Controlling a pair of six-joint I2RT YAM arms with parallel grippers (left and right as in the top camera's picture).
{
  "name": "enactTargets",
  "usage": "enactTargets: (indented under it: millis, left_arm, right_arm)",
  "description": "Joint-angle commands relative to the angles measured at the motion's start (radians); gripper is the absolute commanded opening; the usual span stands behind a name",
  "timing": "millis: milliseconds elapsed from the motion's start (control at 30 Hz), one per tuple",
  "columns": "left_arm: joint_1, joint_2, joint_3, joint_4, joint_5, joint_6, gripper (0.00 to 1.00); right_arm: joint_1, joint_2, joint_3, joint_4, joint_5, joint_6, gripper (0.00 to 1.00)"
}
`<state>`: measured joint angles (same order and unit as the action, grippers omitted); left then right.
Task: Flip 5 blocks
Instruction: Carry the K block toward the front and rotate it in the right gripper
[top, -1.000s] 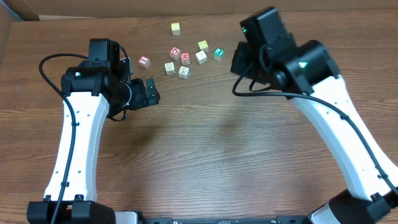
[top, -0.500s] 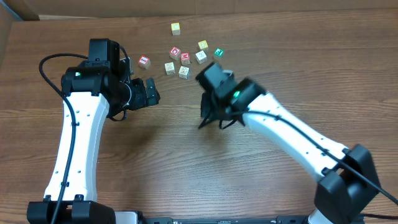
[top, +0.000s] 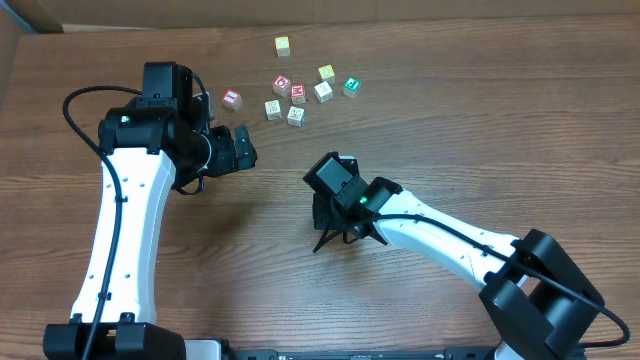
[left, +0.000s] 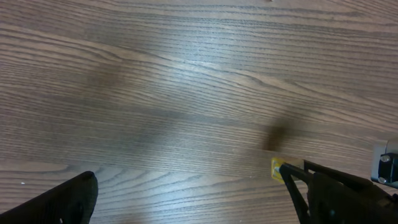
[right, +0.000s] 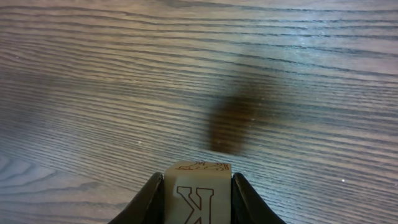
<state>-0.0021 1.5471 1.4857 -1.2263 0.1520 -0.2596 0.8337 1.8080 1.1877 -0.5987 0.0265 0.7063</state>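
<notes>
Now the right gripper (right: 198, 185) clamps a pale wooden K block (right: 196, 198) between narrowly set jaws, above the wood-grain table (right: 93, 74). The left gripper (left: 186, 183) gapes fully, holding nothing. Farther back, the green-faced block (top: 351, 86) and red-faced block (top: 232, 98) sit well apart on the tabletop.

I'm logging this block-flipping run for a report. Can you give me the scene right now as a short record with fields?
table: wood-grain surface
left hand: open, empty, left of centre
right hand: shut on K block, near the table's middle
loose blocks: nine, clustered at the far side
outliers: red-faced block leftmost, green-faced block rightmost, yellowish block farthest back
</notes>
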Motion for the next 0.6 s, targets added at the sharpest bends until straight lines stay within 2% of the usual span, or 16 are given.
enactTargets:
  millis: [0,367,567]
  left_arm:
    - [0.002,0.004,0.023,0.002,-0.003,0.001,1.0]
    - [0.002,0.004,0.023,0.002,-0.004,0.001,1.0]
    - [0.002,0.004,0.023,0.002,-0.004,0.001,1.0]
  right_arm:
    - [0.003,-0.005,-0.004,0.007,0.005,0.005,0.19]
    - [0.023,0.035,-0.044,0.078,0.056,0.005,0.23]
    - [0.023,0.047,-0.056,0.089,0.085,0.005,0.3]
